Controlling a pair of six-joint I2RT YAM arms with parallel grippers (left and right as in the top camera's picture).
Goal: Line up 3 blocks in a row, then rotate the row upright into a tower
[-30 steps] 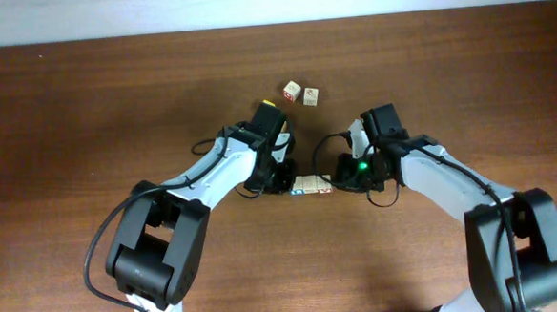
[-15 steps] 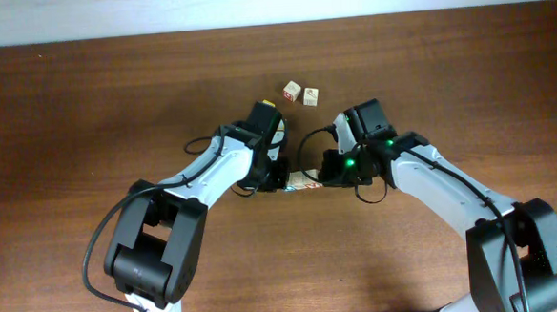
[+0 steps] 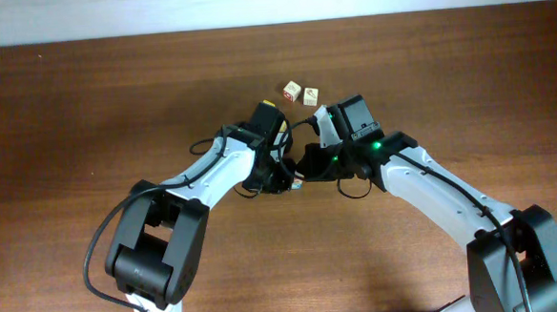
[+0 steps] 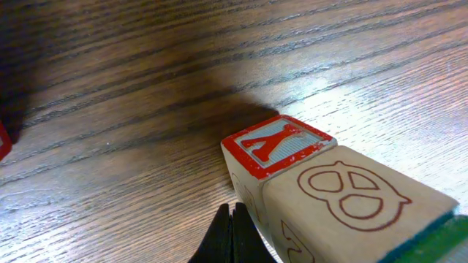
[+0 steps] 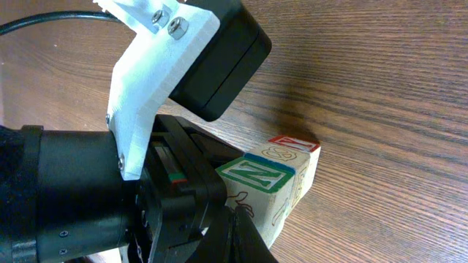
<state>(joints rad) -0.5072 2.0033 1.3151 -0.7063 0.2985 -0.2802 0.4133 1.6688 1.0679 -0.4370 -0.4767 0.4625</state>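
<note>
Three cream picture blocks lie in a tight row on the wooden table. In the left wrist view the red-framed A block point(image 4: 281, 145) is nearest the camera's far side, with the block marked 8 point(image 4: 351, 193) beside it. The right wrist view shows the green-framed N block point(image 5: 259, 175) closest, then the 8 block point(image 5: 281, 155) and the red one point(image 5: 296, 143). My left gripper point(image 4: 230, 208) is shut, its tip against the A block's side. My right gripper point(image 5: 235, 212) is shut, tip raised above the blocks. Overhead, both grippers, left point(image 3: 285, 179) and right point(image 3: 308, 167), cover the row.
Two other small cubes point(image 3: 293, 90) point(image 3: 311, 97) sit loose toward the far edge of the table. The left arm's black and white wrist camera mount point(image 5: 175, 66) crowds close to the row in the right wrist view.
My right arm has swung left and toward the far side, closing in on the left gripper. The row, plainly visible a second ago, is now almost covered. The left arm has barely moved.
</note>
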